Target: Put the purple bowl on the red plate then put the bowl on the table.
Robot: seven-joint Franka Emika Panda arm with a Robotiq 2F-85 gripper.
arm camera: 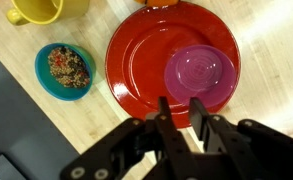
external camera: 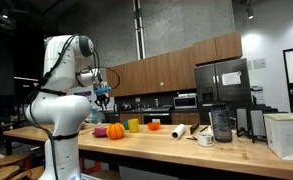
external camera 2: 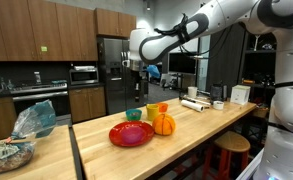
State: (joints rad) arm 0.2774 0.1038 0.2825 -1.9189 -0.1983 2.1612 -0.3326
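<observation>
The purple bowl (arm camera: 199, 72) rests on the red plate (arm camera: 136, 60), so the gripper (arm camera: 181, 108) hangs above, jaws narrowly parted and empty, likely to regrasp it.

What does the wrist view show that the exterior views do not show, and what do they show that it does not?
Only the wrist view: the purple bowl's exact place on the red plate, off its centre; the speckled filling of the teal bowl; the gripper, its jaws apart, holding nothing. Only an exterior view: the orange pumpkin-like thing whole, the white roll, the fridge, and the arm reaching high above the table. Shared: purple bowl, red plate, teal bowl, yellow cup, wooden table.
</observation>
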